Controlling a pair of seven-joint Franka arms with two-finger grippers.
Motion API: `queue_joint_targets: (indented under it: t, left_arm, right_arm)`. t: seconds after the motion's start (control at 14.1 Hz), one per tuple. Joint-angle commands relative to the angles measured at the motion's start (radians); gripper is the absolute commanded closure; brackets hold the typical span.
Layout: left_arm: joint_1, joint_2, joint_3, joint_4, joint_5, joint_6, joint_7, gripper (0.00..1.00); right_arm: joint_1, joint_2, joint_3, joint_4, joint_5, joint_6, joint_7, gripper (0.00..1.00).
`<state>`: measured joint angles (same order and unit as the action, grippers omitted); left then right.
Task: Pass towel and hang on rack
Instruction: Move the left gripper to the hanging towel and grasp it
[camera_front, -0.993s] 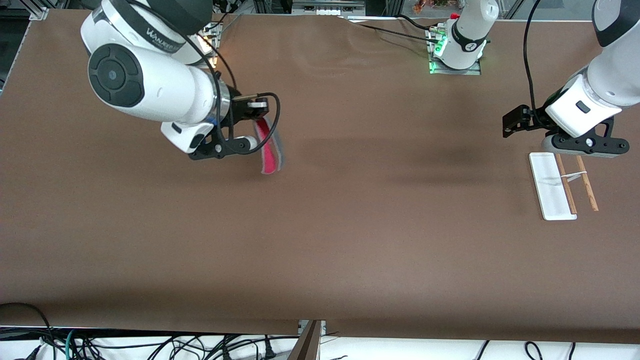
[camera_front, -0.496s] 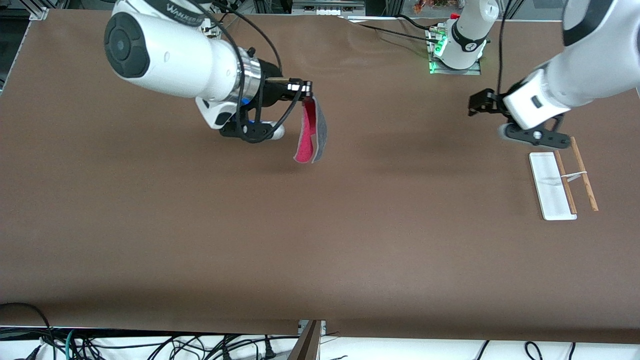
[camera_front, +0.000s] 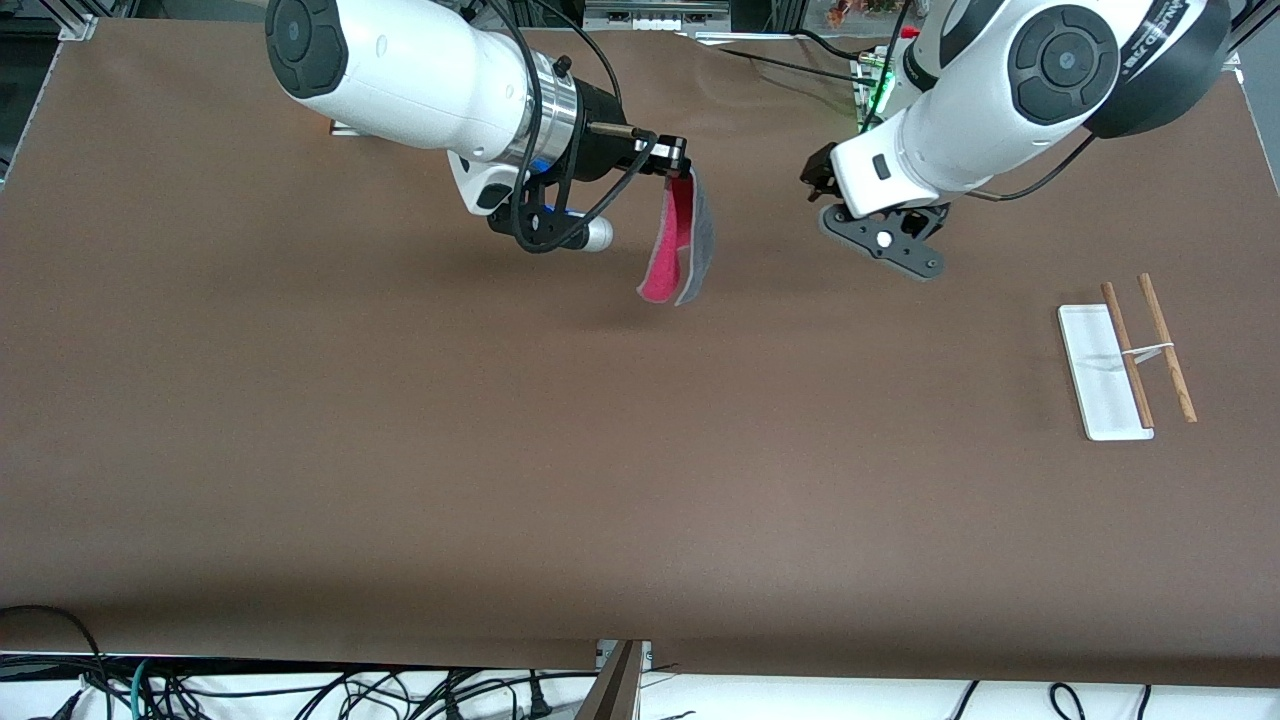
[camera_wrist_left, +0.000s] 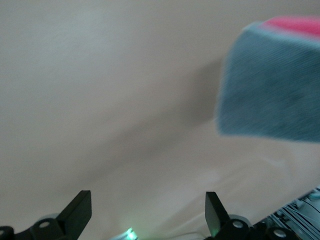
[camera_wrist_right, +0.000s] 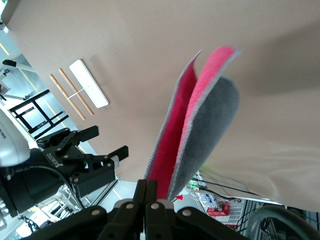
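Note:
The towel (camera_front: 680, 245), dark grey with a pink-red inner face, hangs folded in the air over the table's middle, pinched at its top edge by my right gripper (camera_front: 678, 172), which is shut on it. The right wrist view shows the towel (camera_wrist_right: 200, 125) dangling from the closed right gripper (camera_wrist_right: 151, 187). My left gripper (camera_front: 815, 180) hovers close beside the towel, open and holding nothing. In the left wrist view the left gripper (camera_wrist_left: 147, 215) has its fingers wide apart, and the towel (camera_wrist_left: 270, 90) hangs ahead of them. The rack (camera_front: 1125, 360) stands toward the left arm's end of the table.
The left arm's base (camera_front: 915, 90) with a green light sits at the table's edge farthest from the front camera. Cables (camera_front: 300, 690) lie below the table's near edge. The right wrist view also shows the rack (camera_wrist_right: 80, 92) and the left gripper (camera_wrist_right: 100, 145).
My right arm has carried the towel from its own end toward the table's middle. My left arm has swung away from over the rack toward the towel.

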<state>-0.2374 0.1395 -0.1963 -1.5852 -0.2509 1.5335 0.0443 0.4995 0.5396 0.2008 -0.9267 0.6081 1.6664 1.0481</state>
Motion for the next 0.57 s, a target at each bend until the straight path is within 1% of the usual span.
queue_joint_targets:
  t: [0.0,0.07,0.21,0.35,0.5]
  left_arm:
    - [0.044,0.048,0.011,0.017,-0.146,0.046,0.219,0.0]
    - [0.046,0.061,0.011,0.016,-0.192,0.065,0.282,0.0]
    - [0.029,0.081,0.008,0.011,-0.212,0.112,0.42,0.0]
    - [0.018,0.104,0.003,-0.004,-0.234,0.172,0.608,0.0]
    - [0.029,0.143,0.005,-0.015,-0.307,0.204,0.809,0.0]
  right_arm:
    - [0.004,-0.007,0.005,0.005,0.009,0.006,0.03,1.0]
    - [0.004,-0.007,0.005,0.005,0.007,0.006,0.038,1.0]
    - [0.007,-0.007,0.003,0.003,0.004,0.006,0.044,1.0]
    - [0.008,-0.007,0.002,0.003,-0.001,0.003,0.044,1.0]
    - [0.008,-0.007,0.0,0.003,-0.002,-0.004,0.044,1.0]
